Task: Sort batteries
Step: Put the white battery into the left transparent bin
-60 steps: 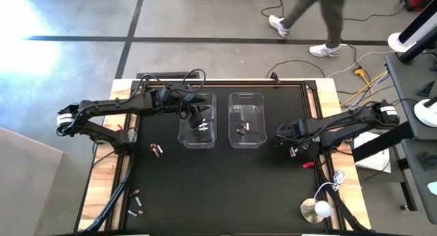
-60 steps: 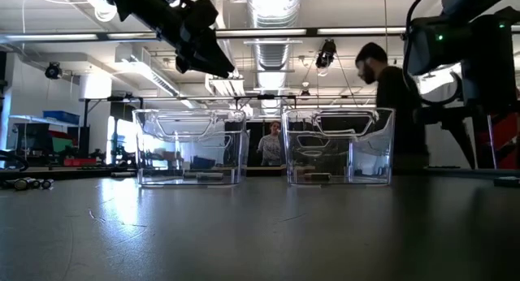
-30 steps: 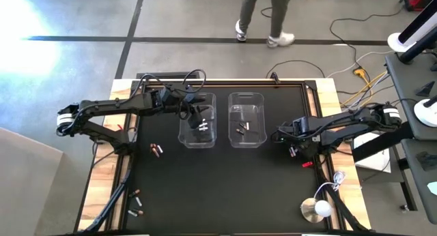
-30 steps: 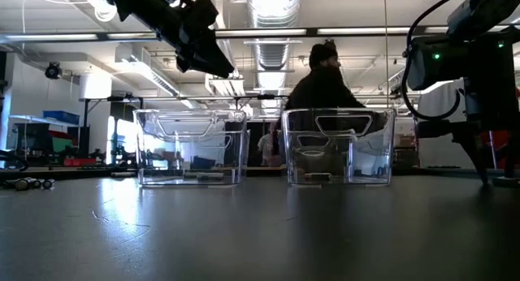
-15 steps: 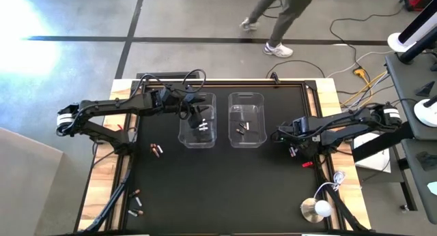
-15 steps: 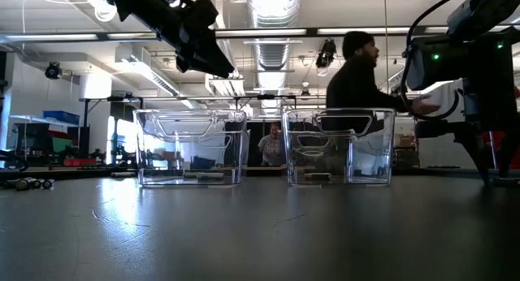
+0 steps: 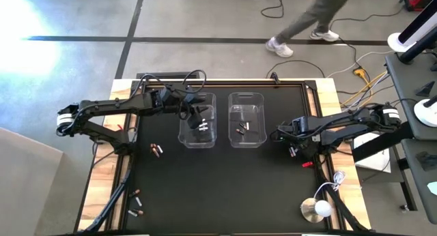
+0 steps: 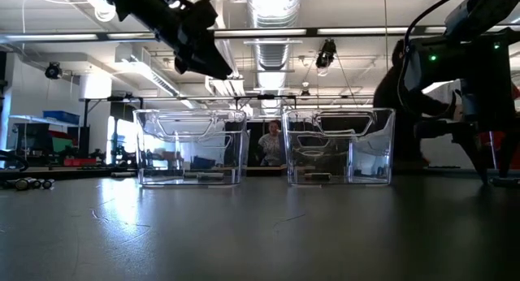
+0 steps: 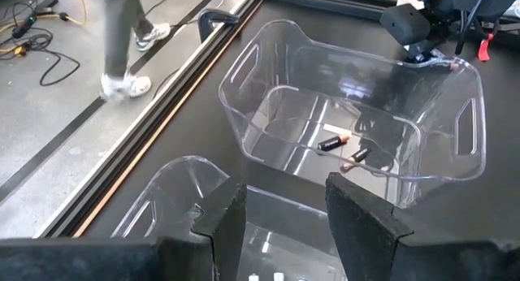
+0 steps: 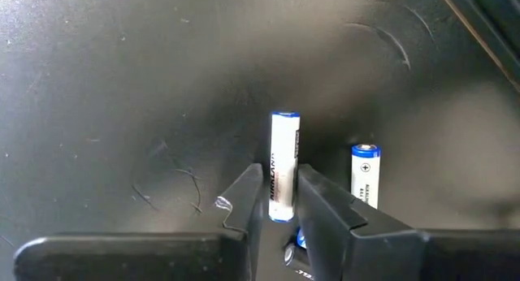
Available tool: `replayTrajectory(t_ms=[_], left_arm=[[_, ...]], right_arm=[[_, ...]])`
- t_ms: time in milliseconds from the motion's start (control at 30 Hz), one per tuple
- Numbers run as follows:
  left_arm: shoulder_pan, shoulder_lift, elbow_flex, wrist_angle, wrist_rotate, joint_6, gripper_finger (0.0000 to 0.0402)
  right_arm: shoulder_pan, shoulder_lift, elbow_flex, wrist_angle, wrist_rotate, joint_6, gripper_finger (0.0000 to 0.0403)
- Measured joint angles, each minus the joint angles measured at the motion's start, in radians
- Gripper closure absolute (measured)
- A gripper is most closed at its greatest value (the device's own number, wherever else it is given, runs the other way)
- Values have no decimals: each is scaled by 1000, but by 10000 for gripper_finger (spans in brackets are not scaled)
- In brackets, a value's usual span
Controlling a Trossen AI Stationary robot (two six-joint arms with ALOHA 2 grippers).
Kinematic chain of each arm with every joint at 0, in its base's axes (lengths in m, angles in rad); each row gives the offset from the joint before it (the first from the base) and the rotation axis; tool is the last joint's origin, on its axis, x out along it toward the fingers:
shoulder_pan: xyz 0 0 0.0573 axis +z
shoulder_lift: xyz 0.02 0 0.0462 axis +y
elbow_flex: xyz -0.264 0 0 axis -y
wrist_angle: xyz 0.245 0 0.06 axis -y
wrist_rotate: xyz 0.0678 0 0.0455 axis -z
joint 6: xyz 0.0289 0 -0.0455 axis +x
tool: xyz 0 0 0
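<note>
My right gripper (image 7: 292, 149) points down at the table's right side, shut on a silvery-white battery (image 10: 283, 163). A second silvery-white battery (image 10: 365, 182) lies on the black mat beside it. My left gripper (image 9: 284, 201) hangs open over the left clear bin (image 7: 186, 137), touching nothing. That bin holds silvery-white batteries (image 7: 203, 127). The right clear bin (image 7: 233, 140) holds dark batteries with copper-red ends (image 9: 341, 147). More batteries lie loose near the mat's left side (image 7: 156, 149) and at its near left (image 7: 136, 203). My right gripper pinches the silvery-white battery between its two fingers, on the long sides near one end (image 10: 281, 204). The fingers come from above, pointing down, and lie across the battery. The battery lies level. I cannot tell whether it rests on the mat or is just clear of it.
A small red clip-like piece (image 7: 307, 164) lies on the mat near my right gripper. A white round object with a cord (image 7: 315, 209) sits at the near right corner. A person walks on the floor beyond the table's far edge (image 7: 321, 18). The mat's middle holds nothing.
</note>
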Motion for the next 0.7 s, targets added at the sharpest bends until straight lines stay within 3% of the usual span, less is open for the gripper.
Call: replayTrajectory(t_ms=[700], left_arm=[[0,0,0,-5,-29,-9,253]], right_arm=[[1,0,3,4,-32,0,333]])
